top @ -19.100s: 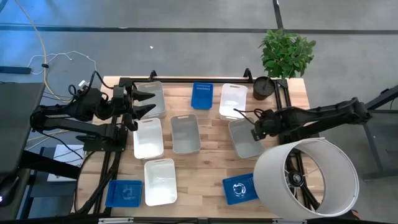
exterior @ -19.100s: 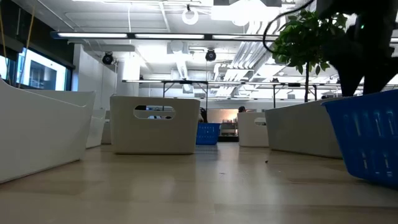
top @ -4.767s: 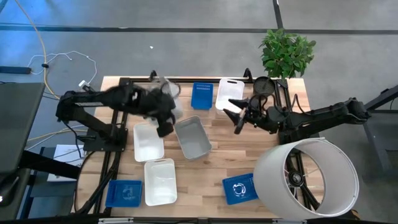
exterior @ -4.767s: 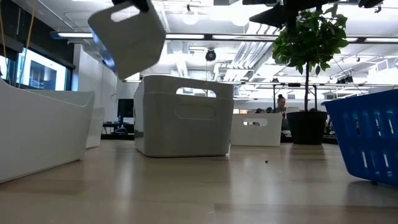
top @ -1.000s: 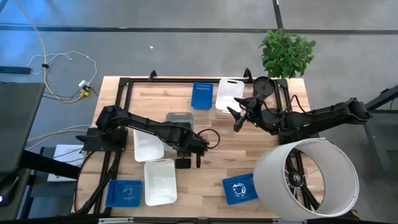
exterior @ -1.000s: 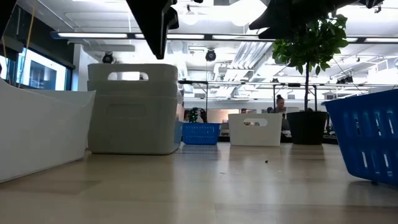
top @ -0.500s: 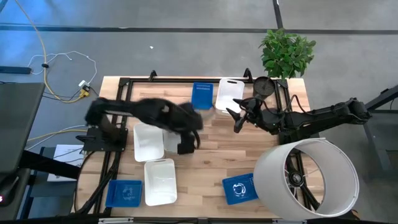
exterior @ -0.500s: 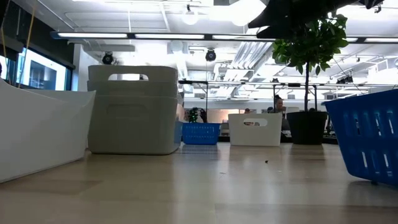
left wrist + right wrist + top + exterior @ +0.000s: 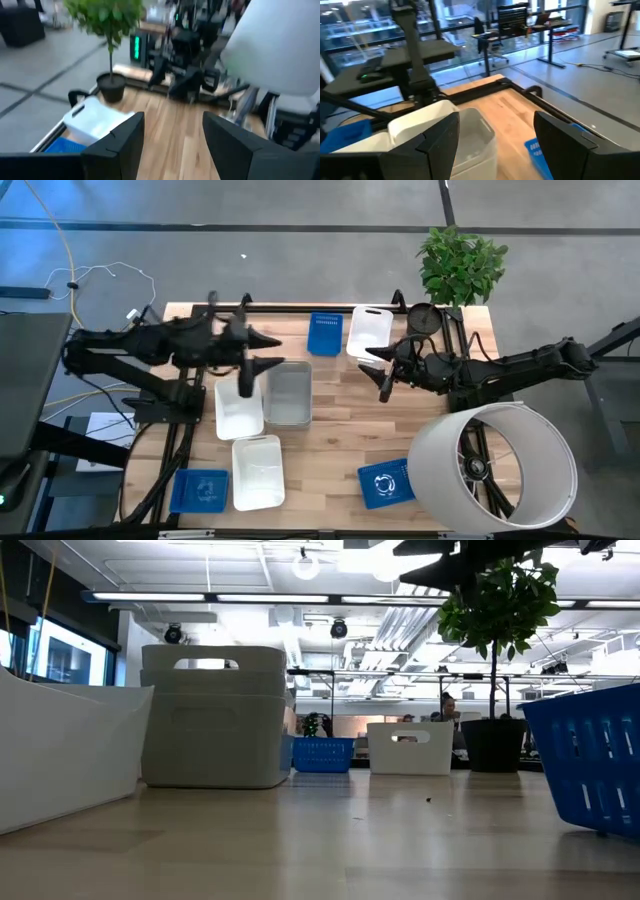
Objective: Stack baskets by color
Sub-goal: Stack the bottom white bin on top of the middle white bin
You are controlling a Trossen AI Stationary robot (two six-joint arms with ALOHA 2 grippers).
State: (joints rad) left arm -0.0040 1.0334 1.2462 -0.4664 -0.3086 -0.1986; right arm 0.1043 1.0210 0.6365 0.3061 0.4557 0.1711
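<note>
Just beside the grey basket stack (image 9: 288, 393), the left pincer (image 9: 262, 350) hangs wide and empty.

White baskets: three – one (image 9: 238, 407) left of grey stack, one (image 9: 257, 471) near front edge, one (image 9: 370, 333) at back. Grey basket stack (image 9: 288, 392): one. Blue baskets: three – back (image 9: 325, 334), front left (image 9: 198, 490), front right (image 9: 384, 483). Arms: two.

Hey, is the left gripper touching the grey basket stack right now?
Apart. In the high view the left gripper, fingers open, sits off the grey basket stack, well above it.
</note>
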